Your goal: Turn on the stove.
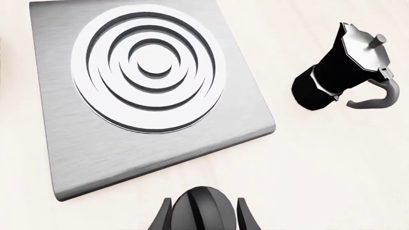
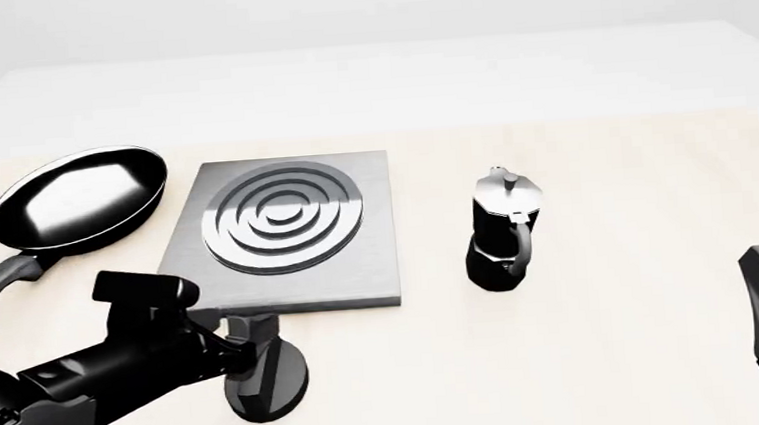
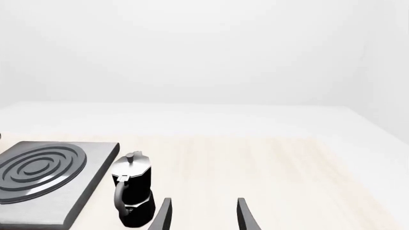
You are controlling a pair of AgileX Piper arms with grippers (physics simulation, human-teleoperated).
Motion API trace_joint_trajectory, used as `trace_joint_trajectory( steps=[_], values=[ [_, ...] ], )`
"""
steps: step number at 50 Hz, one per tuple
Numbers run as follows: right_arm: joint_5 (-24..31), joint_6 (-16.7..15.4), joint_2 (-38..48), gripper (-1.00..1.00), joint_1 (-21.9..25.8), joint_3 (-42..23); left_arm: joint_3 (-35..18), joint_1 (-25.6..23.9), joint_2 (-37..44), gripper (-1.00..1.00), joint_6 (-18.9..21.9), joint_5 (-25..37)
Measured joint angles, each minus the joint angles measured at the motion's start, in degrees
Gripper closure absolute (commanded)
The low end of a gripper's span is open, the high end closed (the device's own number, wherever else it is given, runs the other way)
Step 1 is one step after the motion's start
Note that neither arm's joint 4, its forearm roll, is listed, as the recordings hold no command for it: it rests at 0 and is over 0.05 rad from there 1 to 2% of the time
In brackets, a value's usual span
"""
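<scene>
Two arms, one of everything else: 1 stove (image 2: pixel 288 239), 1 knob (image 1: pixel 202 209), 1 pan (image 2: pixel 78 201), 1 moka pot (image 2: pixel 499 232), all on the pale counter (image 2: pixel 603 337).

Left gripper (image 2: pixel 265 373) is low at the stove's near edge. In the left wrist view its 2 fingers (image 1: pixel 164 216) sit either side of the black ridged knob, jaws open just above it w/ the knob showing in the gap between them. The front view shows the same: gripper tip just above the dark oval knob, just beside the slab's near edge.

Stove lies directly ahead of the left jaws, just beyond the knob, flat grey square slab w/ concentric burner rings, approx. 3 raised rings round a centre disc. Pan sits ahead of those jaws and off to their left, its bowl beside the stove's far left corner, handle running back toward the arm's side; can't tell if pan rim touches the slab. Moka pot stands upright ahead and to the right of the left jaws, near the stove's right edge but apart from it.

Right gripper (image 3: pixel 202 215) hangs well apart from everything at the counter's right. Its 2 fingers show w/ a clear gap, jaws open, nothing between them. From these jaws the pot is ahead and to the left, the stove further left beyond it.
</scene>
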Motion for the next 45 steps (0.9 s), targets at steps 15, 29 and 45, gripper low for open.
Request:
trace_joint_trajectory(
  steps=[15,29,45],
  values=[
    [-0.3,0.4,0.0,-1.00,-0.1,0.0,0.6,0.1,3.9,-1.00,-0.1,-3.1],
    [-0.5,0.6,0.0,-1.00,-0.2,0.0,0.8,0.0,7.1,-1.00,-0.3,-5.4],
    [-0.5,0.7,0.0,-1.00,-0.2,0.0,1.3,-0.8,10.9,-1.00,-2.1,-8.5]
  ],
)
